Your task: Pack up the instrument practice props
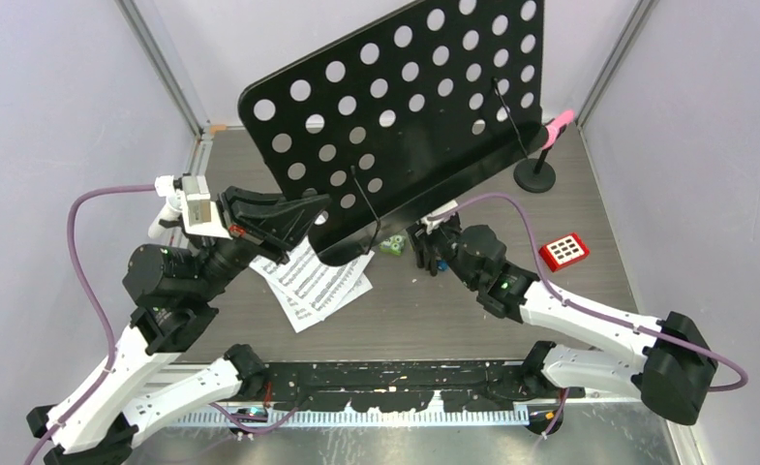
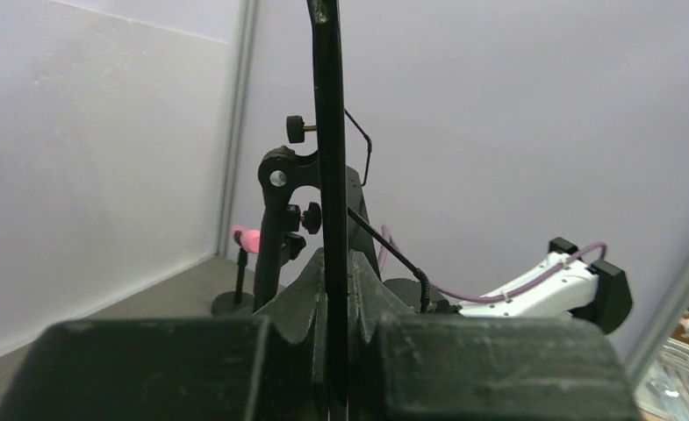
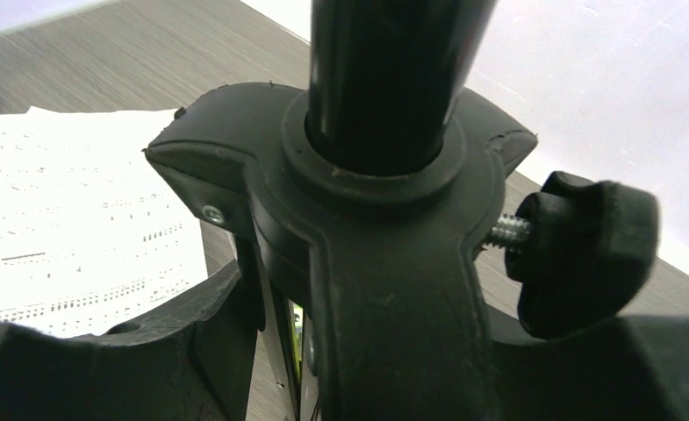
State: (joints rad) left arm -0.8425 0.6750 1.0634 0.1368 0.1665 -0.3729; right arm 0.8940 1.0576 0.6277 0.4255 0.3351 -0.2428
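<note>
The grey surface (image 1: 434,325) sits between pale walls. The biggest thing on it is the black music desk (image 1: 395,107), a flat board full of round holes. It stands over the middle and back of the surface and is tilted.

The left gripper (image 1: 303,218) is at the low left edge of the music desk. In the left wrist view, the gripper (image 2: 332,272) is closed tight on that thin black edge, which runs straight up between its fingers.

The right gripper (image 1: 432,247) is low down under the music desk, by the pole. In the right wrist view, its fingers (image 3: 191,351) sit on both sides of the thick black collar (image 3: 384,219) around the pole. A round black knob (image 3: 586,250) sticks out to the right on a screw. I cannot tell if this gripper is squeezing the collar or only sitting around it.

The white sheet-music pages (image 1: 313,286) lie flat on the surface. They are just in front of the music desk's bottom edge and close to the left gripper.

A black mic mount (image 1: 535,179) with a round base stands in the far right corner. The pink microphone (image 1: 557,129) sits at its top, right beside the music desk's right edge.

A small red keypad (image 1: 563,251) with white buttons lies near the right arm. A little green block (image 1: 391,246) lies just left of the right gripper.
</note>
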